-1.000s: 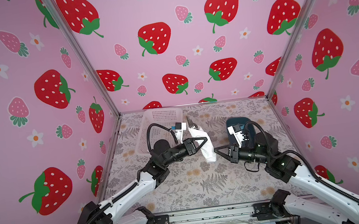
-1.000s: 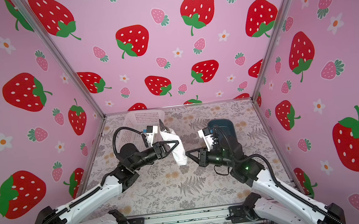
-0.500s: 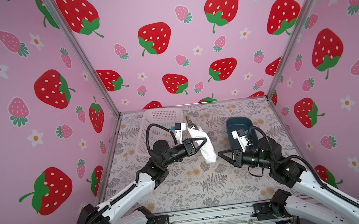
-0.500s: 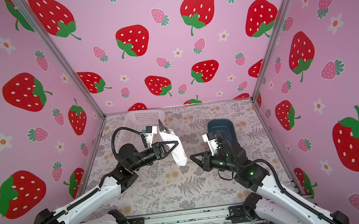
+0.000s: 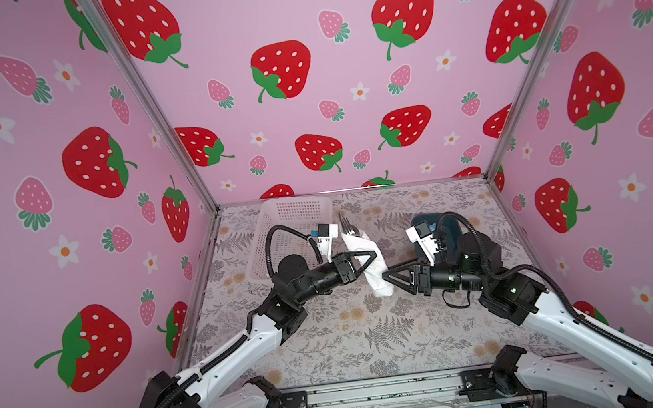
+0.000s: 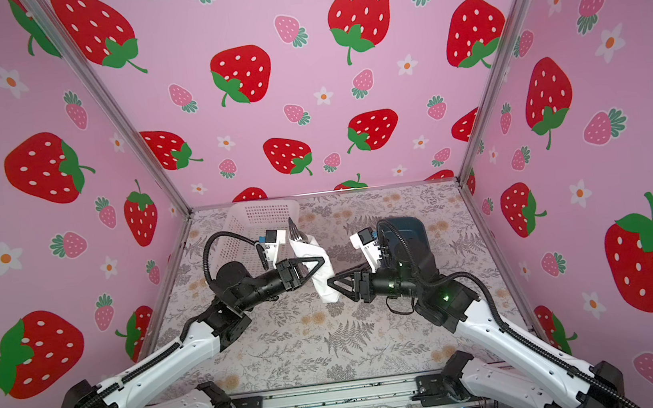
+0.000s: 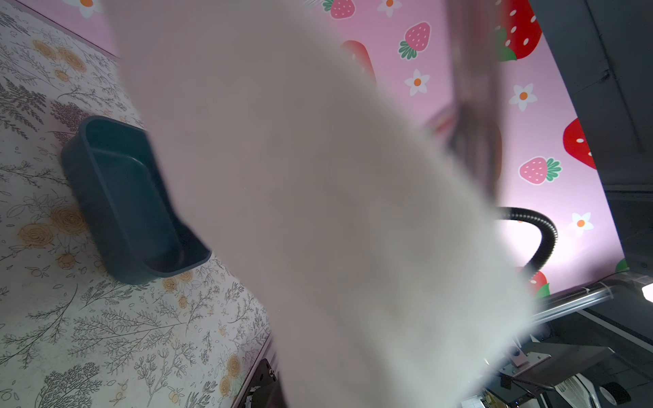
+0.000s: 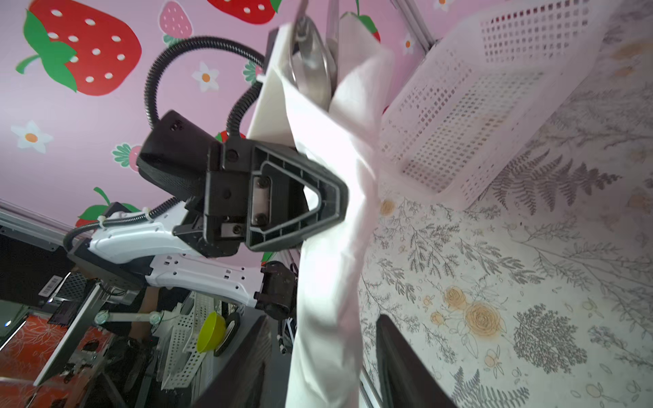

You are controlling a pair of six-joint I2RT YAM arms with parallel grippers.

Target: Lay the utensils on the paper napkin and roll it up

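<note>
**A:** What is changing at the near end?

**B:** The right gripper (image 5: 386, 277) is opening. Its jaws, closed a second ago, are now standing apart, and the loose lower end of the napkin (image 8: 328, 279) is hanging between them, seemingly touching neither.

**A:** So what is carrying the roll?

**B:** The left gripper (image 8: 337, 208) is clamping it around the middle, tilted and clear of the table (image 5: 373, 333). Farther up, the spoon (image 8: 311, 67) and fork (image 5: 344, 220) are poking out of the top, in front of the white basket (image 5: 296, 212). I'd say the rolling is nearly finishing.
</note>
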